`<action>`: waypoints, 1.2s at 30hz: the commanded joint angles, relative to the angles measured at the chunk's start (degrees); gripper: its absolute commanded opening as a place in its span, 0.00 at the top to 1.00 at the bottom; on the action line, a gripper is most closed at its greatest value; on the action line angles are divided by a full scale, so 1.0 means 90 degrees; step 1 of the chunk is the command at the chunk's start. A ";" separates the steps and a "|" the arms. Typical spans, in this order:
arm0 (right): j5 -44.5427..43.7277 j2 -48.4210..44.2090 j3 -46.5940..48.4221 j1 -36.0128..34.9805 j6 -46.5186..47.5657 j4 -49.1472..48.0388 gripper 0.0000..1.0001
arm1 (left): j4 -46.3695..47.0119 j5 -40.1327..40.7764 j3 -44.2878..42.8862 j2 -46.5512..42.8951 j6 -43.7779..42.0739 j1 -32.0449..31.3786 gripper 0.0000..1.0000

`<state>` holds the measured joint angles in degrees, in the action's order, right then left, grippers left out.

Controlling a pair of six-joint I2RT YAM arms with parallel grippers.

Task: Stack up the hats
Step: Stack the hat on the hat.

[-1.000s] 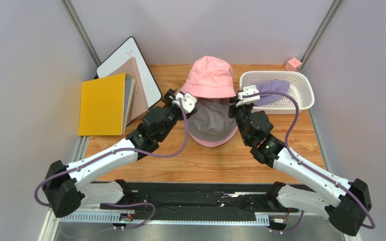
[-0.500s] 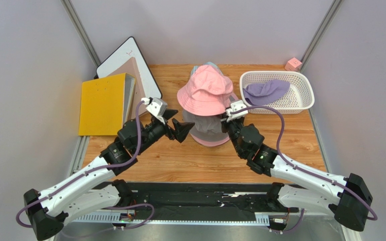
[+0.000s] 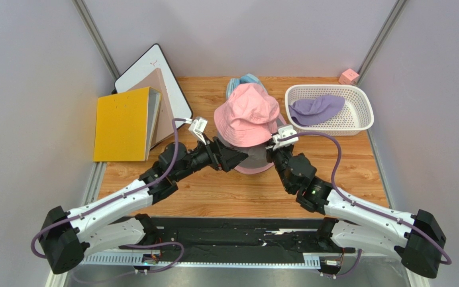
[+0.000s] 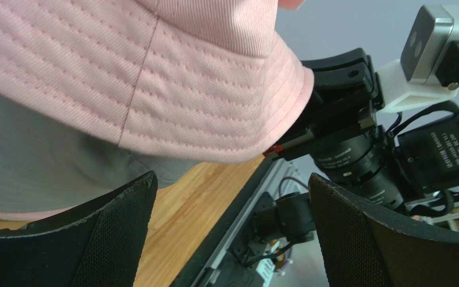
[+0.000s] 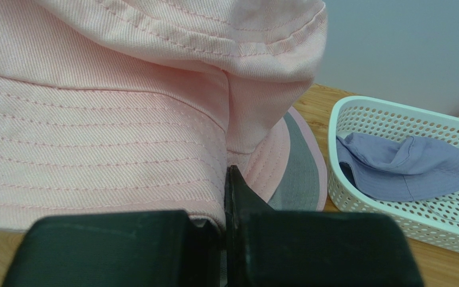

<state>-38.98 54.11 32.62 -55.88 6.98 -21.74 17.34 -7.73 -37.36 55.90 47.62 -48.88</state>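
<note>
A pink hat (image 3: 247, 118) hangs tilted above a grey hat (image 3: 254, 160) with a pink edge in the middle of the table. My right gripper (image 3: 272, 148) is shut on the pink hat's right brim (image 5: 124, 137), its tips (image 5: 226, 197) pinching the fabric. At the pink hat's left side my left gripper (image 3: 236, 156) stands open, just under the pink brim (image 4: 154, 78) and higher than the grey hat (image 4: 34, 173). Between its fingers (image 4: 94, 239) there is only wood. A lavender hat (image 3: 315, 109) lies in the white basket (image 3: 362, 113).
A light blue fabric item (image 3: 244, 81) lies behind the grey hat. A yellow binder (image 3: 121, 124) and a whiteboard (image 3: 154, 69) lean at the left wall. A small pink box (image 3: 349, 76) is in the far right corner. The basket (image 5: 357, 113) stands close to the right of the grey hat.
My left gripper opened wider, turned and moved to the pink hat's left side. The pink hat sank lower, with my right gripper still on it.
</note>
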 commanded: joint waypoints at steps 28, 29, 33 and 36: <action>-0.0268 0.0033 -0.0500 -0.0412 -0.0395 -0.0104 1.00 | 0.2848 0.1805 0.0978 -0.0283 0.1497 0.0002 0.44; -0.0259 0.0052 -0.0490 -0.0432 -0.0395 -0.0104 1.00 | 0.2887 0.1835 0.0978 -0.0264 0.1497 0.0002 0.45; -0.0249 0.0101 -0.0500 -0.0461 -0.0395 -0.0153 1.00 | 0.3033 0.1962 0.0958 -0.0196 0.1584 0.0002 0.50; -0.0229 0.0121 -0.0529 -0.0491 -0.0395 -0.0153 1.00 | 0.3170 0.1943 0.0939 -0.0078 0.1682 0.0002 0.54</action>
<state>-40.80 54.35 29.17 -59.48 5.37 -23.55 40.40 8.51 -28.25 54.59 61.10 -48.88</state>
